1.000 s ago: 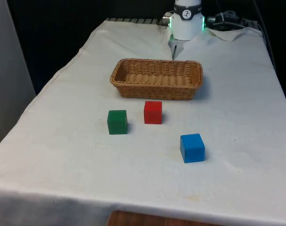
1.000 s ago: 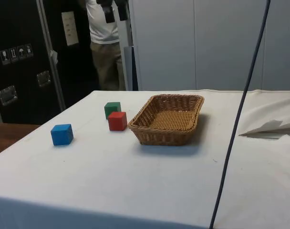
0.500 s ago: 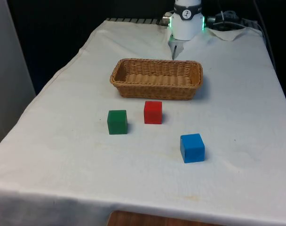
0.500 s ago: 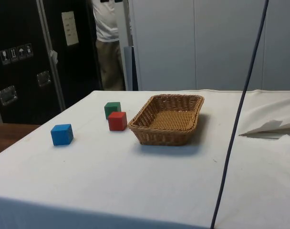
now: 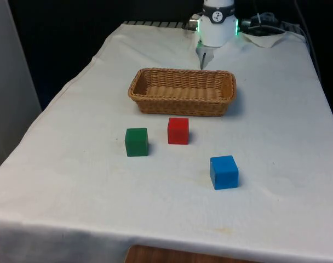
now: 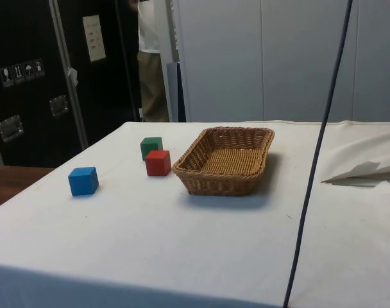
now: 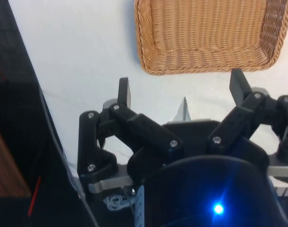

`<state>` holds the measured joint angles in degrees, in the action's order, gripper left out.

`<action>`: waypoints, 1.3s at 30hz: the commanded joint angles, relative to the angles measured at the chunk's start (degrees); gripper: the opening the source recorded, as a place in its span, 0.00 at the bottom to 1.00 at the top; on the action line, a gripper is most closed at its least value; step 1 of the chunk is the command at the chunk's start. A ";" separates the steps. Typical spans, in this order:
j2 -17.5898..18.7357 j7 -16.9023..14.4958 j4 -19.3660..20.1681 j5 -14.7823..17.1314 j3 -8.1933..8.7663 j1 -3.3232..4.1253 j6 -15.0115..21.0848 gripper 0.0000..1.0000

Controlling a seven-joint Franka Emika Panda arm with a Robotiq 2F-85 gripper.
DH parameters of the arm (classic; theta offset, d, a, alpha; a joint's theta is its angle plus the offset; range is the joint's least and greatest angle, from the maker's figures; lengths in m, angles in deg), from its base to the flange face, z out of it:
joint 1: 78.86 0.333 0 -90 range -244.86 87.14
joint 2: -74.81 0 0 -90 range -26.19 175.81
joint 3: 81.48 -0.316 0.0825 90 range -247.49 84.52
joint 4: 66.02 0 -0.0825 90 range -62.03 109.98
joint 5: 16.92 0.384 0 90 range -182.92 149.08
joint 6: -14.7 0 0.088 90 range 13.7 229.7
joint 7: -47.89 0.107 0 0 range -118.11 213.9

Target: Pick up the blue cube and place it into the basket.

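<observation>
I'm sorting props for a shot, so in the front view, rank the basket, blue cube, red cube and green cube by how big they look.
1. Basket, clearly largest.
2. Blue cube, though it sits nearest the camera, so that may be why.
3. Green cube and red cube look about alike; I would not rank them.

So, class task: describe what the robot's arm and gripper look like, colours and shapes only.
The arm is white and rounded, with a black band and green lights at its sides. The gripper is black: two slim flat-tipped fingers on jointed black links fastened with silver screws, mounted on a grey metal bar.
</observation>
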<state>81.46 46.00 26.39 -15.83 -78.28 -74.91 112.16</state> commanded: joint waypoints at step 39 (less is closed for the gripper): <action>16.84 -0.17 -12.66 -4.07 -4.58 0.52 10.26 1.00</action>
<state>98.19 45.77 13.79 -19.67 -82.97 -74.62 122.02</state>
